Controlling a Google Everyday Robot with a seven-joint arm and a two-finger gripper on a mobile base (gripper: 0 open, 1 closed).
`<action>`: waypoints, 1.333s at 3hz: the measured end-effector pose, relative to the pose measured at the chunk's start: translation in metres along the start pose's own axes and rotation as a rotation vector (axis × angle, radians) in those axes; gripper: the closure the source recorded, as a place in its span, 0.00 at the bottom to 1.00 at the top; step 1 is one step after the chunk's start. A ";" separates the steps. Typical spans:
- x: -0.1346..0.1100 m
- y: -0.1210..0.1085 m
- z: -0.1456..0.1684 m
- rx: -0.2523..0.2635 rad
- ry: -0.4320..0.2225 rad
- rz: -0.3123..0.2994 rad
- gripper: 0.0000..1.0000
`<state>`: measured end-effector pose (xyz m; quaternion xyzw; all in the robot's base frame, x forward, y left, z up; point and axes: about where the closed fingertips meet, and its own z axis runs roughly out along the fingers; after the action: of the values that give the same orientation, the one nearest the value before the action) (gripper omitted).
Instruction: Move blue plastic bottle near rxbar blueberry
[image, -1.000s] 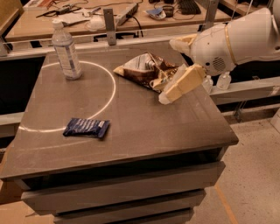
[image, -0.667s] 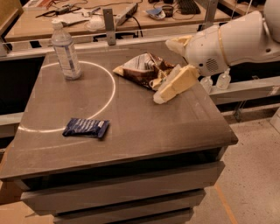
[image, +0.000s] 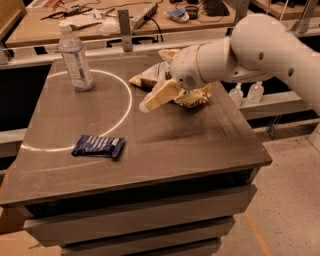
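We are hovering the gripper (image: 154, 80) over the tabletop (image: 190, 145); fingers apart for grasping. The blue plastic bottle (image: 75, 57) is standing untouched, far from the rxbar blueberry (image: 98, 146).

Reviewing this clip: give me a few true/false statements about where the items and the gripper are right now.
1. The blue plastic bottle stands upright on the table. True.
2. The gripper holds the bottle. False: it is open, by the chip bag, clear of the bottle.
3. The rxbar blueberry lies flat near the table's front. True.
4. The bottle touches the rxbar. False: they are well apart.
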<state>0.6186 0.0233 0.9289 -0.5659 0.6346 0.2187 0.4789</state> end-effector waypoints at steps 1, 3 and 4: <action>-0.006 -0.017 0.049 0.008 -0.063 0.022 0.00; -0.034 -0.033 0.134 -0.032 -0.152 0.028 0.00; -0.055 -0.037 0.182 -0.055 -0.180 0.055 0.00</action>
<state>0.7129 0.1904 0.9048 -0.5392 0.5980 0.2988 0.5122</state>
